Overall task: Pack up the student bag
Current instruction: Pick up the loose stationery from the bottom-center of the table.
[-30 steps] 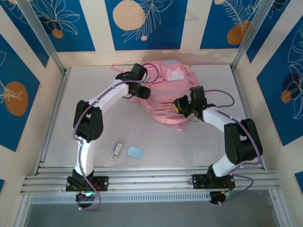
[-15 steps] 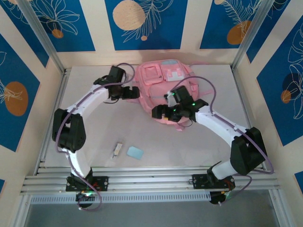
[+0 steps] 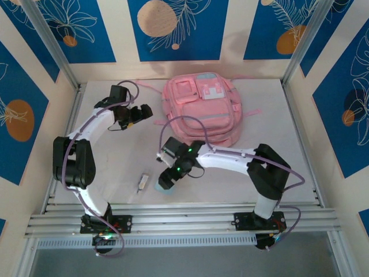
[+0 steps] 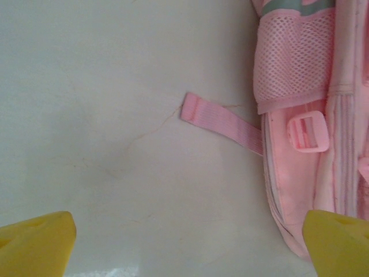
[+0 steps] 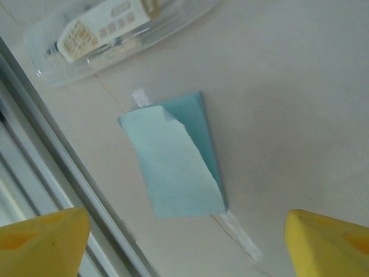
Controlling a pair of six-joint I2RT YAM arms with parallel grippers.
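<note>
Left fingers (image 4: 36,242) are standing wide apart, empty, over the bench (image 3: 109,158) at 9 o'clock of the student bag (image 3: 202,107); right fingers (image 5: 40,242) are hanging wide above a pale blue card (image 5: 173,161) toward 6 o'clock; the bag is lying flat toward 12 o'clock.

One student bag (image 3: 202,101), one blue notepad (image 5: 176,164), one clear packet (image 5: 115,29) (labelled).

I'm seeing soft pink cloth on the student bag (image 3: 199,109), with a mesh pocket (image 4: 294,63), woven strap (image 4: 222,122) and glossy plastic buckle (image 4: 308,133). Table (image 4: 104,86) is smooth matt white; blue sheet (image 5: 173,161) looks like thin paper.
</note>
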